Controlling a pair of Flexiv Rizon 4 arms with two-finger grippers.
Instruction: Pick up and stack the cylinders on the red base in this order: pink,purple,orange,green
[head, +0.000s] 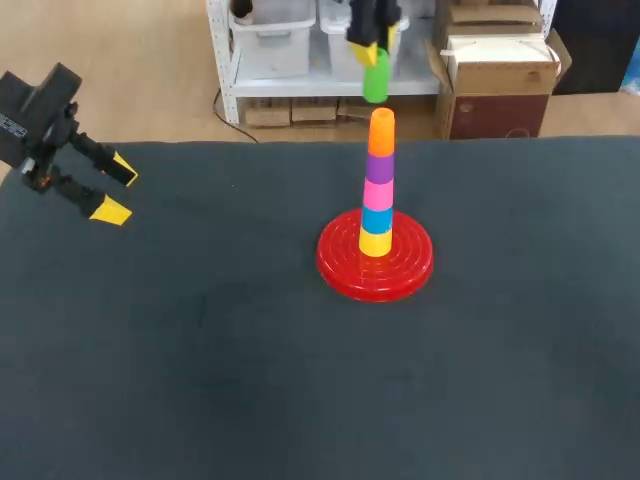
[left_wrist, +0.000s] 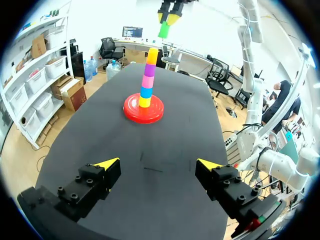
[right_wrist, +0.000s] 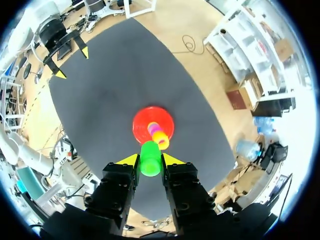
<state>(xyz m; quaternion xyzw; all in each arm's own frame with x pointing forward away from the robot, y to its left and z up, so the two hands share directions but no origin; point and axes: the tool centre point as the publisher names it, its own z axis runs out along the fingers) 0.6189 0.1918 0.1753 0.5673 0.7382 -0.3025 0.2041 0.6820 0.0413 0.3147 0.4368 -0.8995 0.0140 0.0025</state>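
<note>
Hovering over the orange cylinder (head: 381, 132) stacked on the red base (head: 340, 268), right gripper (right_wrist: 150, 159) clamps green cylinder (head: 375, 82); left gripper (head: 115, 190) gapes empty, far left.

No text, label, number or sign is showing clearly enough to be read, whether on the counter or on anything standing on it.
</note>
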